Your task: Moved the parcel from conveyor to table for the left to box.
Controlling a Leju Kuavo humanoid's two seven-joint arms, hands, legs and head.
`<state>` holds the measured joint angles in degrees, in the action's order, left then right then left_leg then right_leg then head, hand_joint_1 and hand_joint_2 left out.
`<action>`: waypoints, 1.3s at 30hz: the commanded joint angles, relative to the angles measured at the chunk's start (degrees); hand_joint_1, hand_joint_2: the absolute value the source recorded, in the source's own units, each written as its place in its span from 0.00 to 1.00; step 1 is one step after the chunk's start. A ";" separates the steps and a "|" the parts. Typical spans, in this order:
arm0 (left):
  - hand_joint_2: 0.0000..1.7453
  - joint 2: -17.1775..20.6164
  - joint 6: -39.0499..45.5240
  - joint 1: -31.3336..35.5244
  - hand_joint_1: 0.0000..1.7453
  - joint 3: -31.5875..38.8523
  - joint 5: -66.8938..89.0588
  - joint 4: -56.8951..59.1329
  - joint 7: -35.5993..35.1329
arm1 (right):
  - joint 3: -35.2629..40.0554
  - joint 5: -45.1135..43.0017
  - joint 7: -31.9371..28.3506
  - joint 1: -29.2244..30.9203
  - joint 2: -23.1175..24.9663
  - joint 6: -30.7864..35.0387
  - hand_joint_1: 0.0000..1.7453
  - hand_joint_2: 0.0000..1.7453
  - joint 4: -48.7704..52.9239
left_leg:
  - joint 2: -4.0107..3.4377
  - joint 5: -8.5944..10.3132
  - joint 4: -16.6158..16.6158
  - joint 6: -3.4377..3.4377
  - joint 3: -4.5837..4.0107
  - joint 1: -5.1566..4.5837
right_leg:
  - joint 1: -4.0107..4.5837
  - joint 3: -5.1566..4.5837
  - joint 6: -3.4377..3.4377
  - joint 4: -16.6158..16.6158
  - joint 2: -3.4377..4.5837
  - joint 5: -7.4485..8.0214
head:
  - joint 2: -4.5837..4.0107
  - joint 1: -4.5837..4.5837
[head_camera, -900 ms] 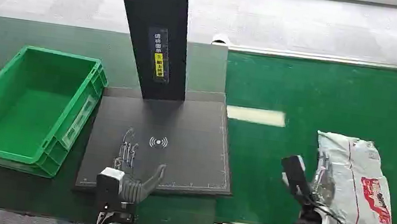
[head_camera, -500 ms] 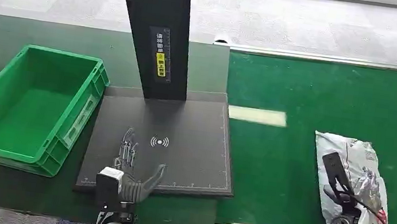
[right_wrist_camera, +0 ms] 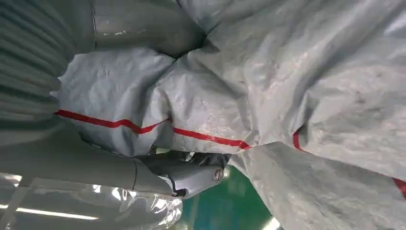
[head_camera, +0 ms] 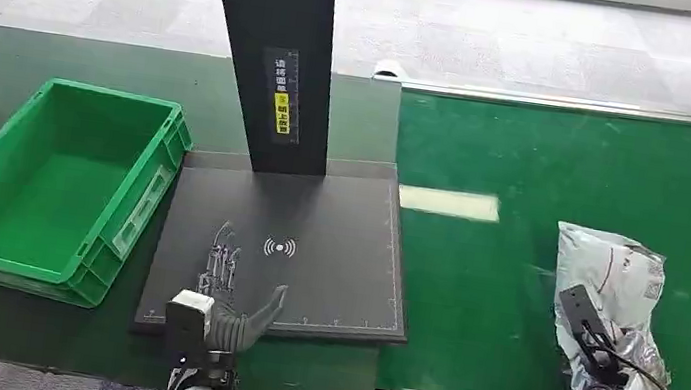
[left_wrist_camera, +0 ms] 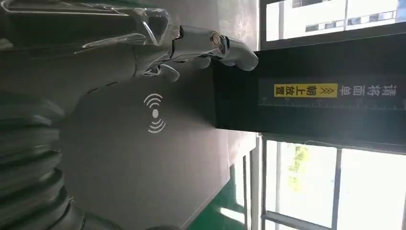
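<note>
Green conveyor belt (head_camera: 512, 278) carries the grey parcel (head_camera: 613, 281), crumpled in the grasping right hand (head_camera: 618, 357) (left hand (head_camera: 230, 316) waits slack-fingered over the black pad (head_camera: 335, 244)), and I judge that the slick film could slip free on lifting.

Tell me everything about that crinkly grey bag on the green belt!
The bag is a soft grey plastic mailer, wrinkled and bunched up, with thin red lines and a printed label. It lies on the green belt, toward its right end and near its front edge. The right robot hand is gripping its near end: in the wrist view the plastic folds between the thumb and fingers. Its far end sticks up, crumpled. What is inside cannot be seen.
</note>
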<state>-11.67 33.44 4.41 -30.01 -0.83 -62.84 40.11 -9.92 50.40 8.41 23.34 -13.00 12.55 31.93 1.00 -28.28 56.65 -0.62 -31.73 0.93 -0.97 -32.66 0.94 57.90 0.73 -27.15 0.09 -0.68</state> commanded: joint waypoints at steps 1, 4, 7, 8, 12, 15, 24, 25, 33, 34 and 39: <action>1.00 2.81 1.21 -5.75 0.00 -3.26 -1.83 -1.83 -0.11 | -2.44 1.00 -0.19 -1.48 2.28 -0.36 1.00 1.00 -4.05 | -0.08 -0.03 -0.12 0.01 0.23 0.03 | 0.05 0.24 -0.06 -0.15 0.00 0.00 | 0.00 0.00; 1.00 3.47 2.58 -6.39 0.00 -3.66 -2.62 -3.15 -0.11 | -3.19 0.83 -5.22 -1.51 4.01 4.56 1.00 1.00 0.16 | -0.12 -0.02 -0.11 0.02 0.29 0.01 | 0.03 0.28 -0.05 -0.13 0.04 0.01 | 0.00 -0.02; 1.00 4.08 4.59 -7.00 0.00 -3.99 -2.80 -4.19 -0.11 | -3.53 -2.39 -11.60 -4.70 6.72 4.75 1.00 1.00 11.67 | -0.26 -0.06 -0.05 0.03 0.24 0.01 | 0.03 0.16 -0.05 -0.06 0.15 0.02 | 0.00 -0.02; 1.00 4.28 5.08 -7.48 0.00 -3.59 -3.32 -5.11 -0.11 | -2.94 -6.75 -14.10 -8.84 8.66 0.93 1.00 1.00 23.09 | -0.33 -0.02 -0.09 0.04 0.16 0.01 | 0.04 0.06 -0.09 -0.09 0.17 0.07 | 0.00 -0.07; 1.00 3.05 6.54 -8.43 0.00 -0.64 -3.60 -6.59 -0.11 | 3.62 -12.19 -16.26 -19.62 12.29 -1.84 1.00 1.00 50.07 | -0.34 -0.07 -0.04 0.00 0.04 -0.02 | 0.00 -0.05 -0.09 0.04 0.21 0.01 | 0.00 -0.04; 1.00 2.82 6.51 -8.18 0.00 -0.54 -3.50 -6.26 -0.11 | 3.91 -12.26 -15.97 -20.63 12.34 -1.71 1.00 1.00 51.22 | -0.10 -0.06 -0.04 0.01 -0.03 -0.02 | 0.00 -0.11 -0.11 0.04 -0.01 -0.07 | 0.00 -0.04; 1.00 -0.32 6.56 -7.21 0.00 3.28 -1.60 -5.21 -0.11 | 15.58 -13.09 -24.67 -23.58 16.03 -2.10 1.00 1.00 61.11 | -0.21 -0.05 -0.02 0.02 -0.23 0.02 | 0.05 -0.29 -0.11 0.05 0.10 -0.06 | 0.00 0.00; 1.00 -0.32 6.56 -7.21 0.00 3.28 -1.60 -5.21 -0.11 | 15.58 -13.09 -24.67 -23.58 16.03 -2.10 1.00 1.00 61.11 | -0.20 -0.04 -0.04 0.01 -0.23 0.02 | 0.05 -0.30 -0.12 0.05 0.10 -0.05 | 0.00 -0.02; 1.00 -2.28 6.56 -6.27 0.00 6.58 1.89 -5.18 -0.11 | 23.98 -12.53 -26.21 -21.12 16.45 -6.09 1.00 1.00 58.44 | -0.25 -0.03 -0.04 0.05 -0.17 0.02 | 0.05 -0.27 -0.09 0.01 0.12 -0.03 | 0.00 -0.04; 1.00 -3.20 6.56 -5.09 0.00 7.71 3.43 -4.35 -0.11 | 28.28 -11.04 -23.82 -18.17 17.83 -8.31 1.00 1.00 54.05 | -0.41 -0.05 -0.04 0.06 -0.14 0.04 | 0.08 -0.27 -0.11 -0.01 0.23 0.00 | 0.00 0.00; 1.00 -3.85 6.56 -2.26 0.00 6.24 1.34 -1.54 -0.11 | 35.12 -11.29 -24.21 -12.18 20.42 -9.15 1.00 1.00 40.18 | -0.53 0.04 -0.13 0.01 -0.09 0.07 | 0.11 -0.26 -0.18 -0.06 0.33 0.10 | 0.00 -0.04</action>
<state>-12.39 40.04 -2.11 -24.83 2.01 -69.35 40.11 11.22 39.37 -16.15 1.36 3.74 4.56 90.94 0.90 -28.29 56.62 -0.62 -31.92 0.98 -0.91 -32.90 0.87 57.92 0.78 -27.21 0.09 -0.72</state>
